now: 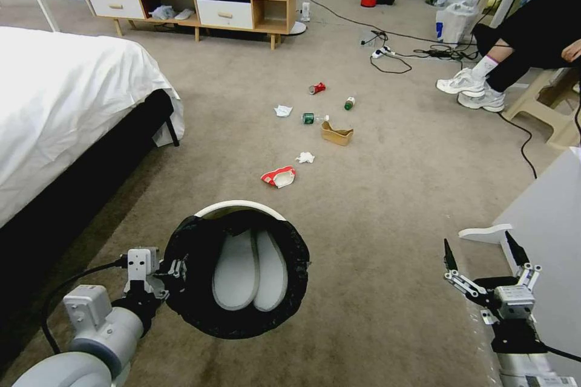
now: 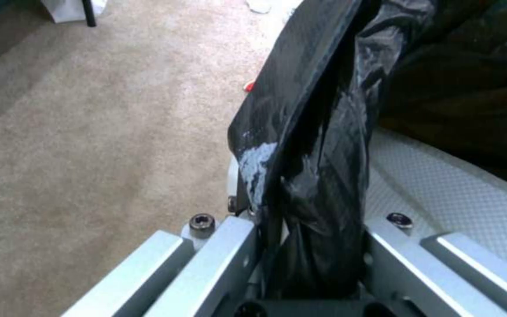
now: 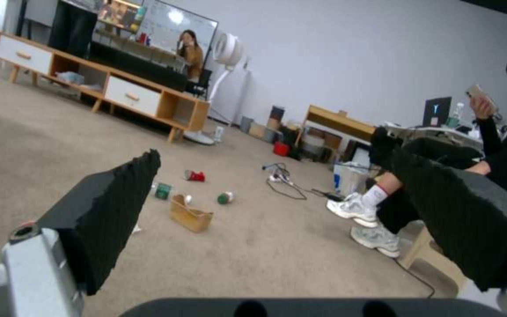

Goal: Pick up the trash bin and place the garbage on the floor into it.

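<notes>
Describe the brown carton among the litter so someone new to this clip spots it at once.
Start from the white bed and look across the carpet to the trail of litter running up the middle of the room. The carton lies midway along it, just beyond a white tissue. It is the only brown, open-topped piece.

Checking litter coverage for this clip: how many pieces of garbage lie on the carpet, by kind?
Cans: 2, crushed red can, green can
Green bottle: 1
Brown paper carton: 1
Crumpled white tissues: 2
Red-and-white wrapper: 1
Total: 7
</notes>
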`<state>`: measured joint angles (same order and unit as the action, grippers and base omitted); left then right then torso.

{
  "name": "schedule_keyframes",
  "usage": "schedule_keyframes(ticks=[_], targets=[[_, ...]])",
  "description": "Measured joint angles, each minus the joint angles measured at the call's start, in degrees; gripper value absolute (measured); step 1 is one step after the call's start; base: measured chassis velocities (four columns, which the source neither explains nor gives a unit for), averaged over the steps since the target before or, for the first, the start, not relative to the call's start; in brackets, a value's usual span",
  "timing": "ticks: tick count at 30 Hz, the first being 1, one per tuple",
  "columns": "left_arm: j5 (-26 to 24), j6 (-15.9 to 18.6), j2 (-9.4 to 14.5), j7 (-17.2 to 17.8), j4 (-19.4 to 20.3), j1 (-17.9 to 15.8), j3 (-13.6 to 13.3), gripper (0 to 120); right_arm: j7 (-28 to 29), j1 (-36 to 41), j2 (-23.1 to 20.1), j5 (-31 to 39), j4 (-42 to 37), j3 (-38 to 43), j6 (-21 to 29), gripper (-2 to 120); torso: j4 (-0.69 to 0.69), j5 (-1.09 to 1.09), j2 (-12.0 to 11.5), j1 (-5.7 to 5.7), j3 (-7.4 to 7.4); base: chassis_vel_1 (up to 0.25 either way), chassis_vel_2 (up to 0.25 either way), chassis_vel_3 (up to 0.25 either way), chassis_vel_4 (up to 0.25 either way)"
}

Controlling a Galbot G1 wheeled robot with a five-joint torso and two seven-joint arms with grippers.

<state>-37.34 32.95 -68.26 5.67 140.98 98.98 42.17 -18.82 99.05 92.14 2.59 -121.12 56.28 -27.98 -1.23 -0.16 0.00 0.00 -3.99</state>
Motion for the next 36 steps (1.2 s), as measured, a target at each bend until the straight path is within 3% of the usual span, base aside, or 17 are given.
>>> schedule_keyframes(ticks=[19,36], targets=[[0.3,-0.2,0.1,0.0,-0.7,-0.4,-0.8,1,0.0,-0.1,0.0,0.0,0.4,0.0,0.0,100,0.00,0.00,0.0,0.00,0.00,0.031,0.029,-0.028,-0.029],[1.1,-0.7,-0.2,-0.3,-1.2,-0.6,-1.8,1,0.0,-0.4,0.0,0.2,0.8,-0.1,-0.8,100,0.01,-0.02,0.0,0.00,0.01,0.148,0.139,-0.137,-0.150]])
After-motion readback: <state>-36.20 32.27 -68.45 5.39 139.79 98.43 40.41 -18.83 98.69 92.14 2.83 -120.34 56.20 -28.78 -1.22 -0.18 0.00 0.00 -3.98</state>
